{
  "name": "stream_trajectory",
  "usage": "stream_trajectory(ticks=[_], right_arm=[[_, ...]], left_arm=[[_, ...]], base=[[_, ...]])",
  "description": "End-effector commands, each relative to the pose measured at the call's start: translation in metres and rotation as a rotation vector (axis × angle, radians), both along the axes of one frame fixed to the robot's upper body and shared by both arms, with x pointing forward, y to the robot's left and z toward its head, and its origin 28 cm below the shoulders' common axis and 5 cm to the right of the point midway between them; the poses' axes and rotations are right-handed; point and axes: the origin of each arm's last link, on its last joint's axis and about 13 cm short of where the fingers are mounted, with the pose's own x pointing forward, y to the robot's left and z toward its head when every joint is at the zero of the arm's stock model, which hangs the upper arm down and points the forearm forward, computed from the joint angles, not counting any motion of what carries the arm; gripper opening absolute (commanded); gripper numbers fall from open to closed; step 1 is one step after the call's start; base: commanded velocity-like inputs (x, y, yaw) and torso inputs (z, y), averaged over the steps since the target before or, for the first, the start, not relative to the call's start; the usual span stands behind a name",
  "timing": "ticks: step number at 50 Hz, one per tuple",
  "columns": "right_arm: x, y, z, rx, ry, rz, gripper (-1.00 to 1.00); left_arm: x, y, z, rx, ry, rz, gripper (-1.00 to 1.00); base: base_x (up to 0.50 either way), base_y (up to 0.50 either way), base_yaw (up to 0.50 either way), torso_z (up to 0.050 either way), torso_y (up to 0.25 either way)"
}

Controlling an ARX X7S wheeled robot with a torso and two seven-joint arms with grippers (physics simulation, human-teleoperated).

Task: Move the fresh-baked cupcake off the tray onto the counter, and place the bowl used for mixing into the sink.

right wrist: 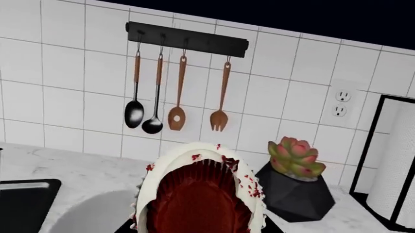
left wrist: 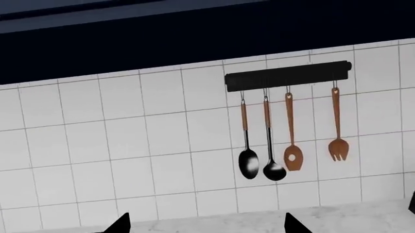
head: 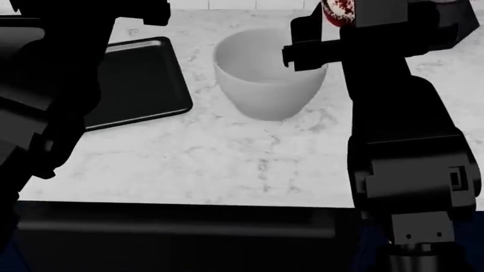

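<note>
Left wrist view: we see a white tiled wall [left wrist: 129,145] with a black utensil rail [left wrist: 287,75] carrying four hanging utensils [left wrist: 292,141], and a strip of marble counter [left wrist: 350,218] below. Two dark tips of the left gripper [left wrist: 206,224] show at the frame edge, set well apart with nothing between them.

Head view: the tray [head: 140,82] lies bare on the counter, partly covered by the left arm [head: 45,85]. The bowl [head: 268,73] stands upright just beside the tray, apart from it. The right arm [head: 400,130] crosses in front of the bowl's rim and hides the counter behind. A sliver of the cupcake [head: 338,12] shows at the top edge, above the bowl's far side.

Right wrist view: the cupcake fills the foreground, tilted so that its red liner faces the camera. We cannot tell how the right gripper's jaws stand; they are hidden. Behind are a potted succulent [right wrist: 295,179], a wall outlet [right wrist: 341,103] and a paper towel roll [right wrist: 395,170].
</note>
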Motion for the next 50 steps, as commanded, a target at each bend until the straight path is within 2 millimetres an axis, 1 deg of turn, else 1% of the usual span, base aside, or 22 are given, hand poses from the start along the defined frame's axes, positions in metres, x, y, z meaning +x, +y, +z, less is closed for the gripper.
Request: stream_trajectory(ticks=[1,14,19,24,32,50], right_arm=[[0.0013,0.0002,-0.0011,-0.018,-0.007,0.008,-1.00],[0.0011,0.0010,0.0018,-0.036,-0.015,0.015,-1.00],[0.0016,0.0029,0.0029,-0.044,-0.021,0.031,-1.00],[0.0019,0.0046,0.0024,-0.053,-0.021,0.046,-1.00],[0.0020,0.0076,0.0013,-0.057,-0.017,0.065,-1.00],[0.0002,0.0056,0.0003,-0.056,-0.016,0.058,-1.00]], left_arm=[[-0.0005,0.0011,-0.0013,-0.009,0.001,0.003,1.00],[-0.0001,0.0010,-0.0018,-0.007,0.002,0.003,1.00],[-0.0003,0.0008,-0.0014,-0.005,0.001,0.002,1.00],[-0.0004,0.0008,-0.0015,-0.005,-0.001,0.001,1.00],[-0.0008,0.0009,-0.0010,-0.007,-0.004,0.000,1.00],[-0.0008,0.0010,-0.0010,-0.009,-0.004,0.002,1.00]], base=[[0.00,-0.50,0.00,0.000,0.000],[0.03,-0.50,0.00,0.000,0.000],[0.26,-0.48,0.00,0.000,0.000],[0.30,-0.22,0.00,0.000,0.000],[0.30,-0.07,0.00,0.000,0.000],[0.31,0.01,0.00,0.000,0.000]])
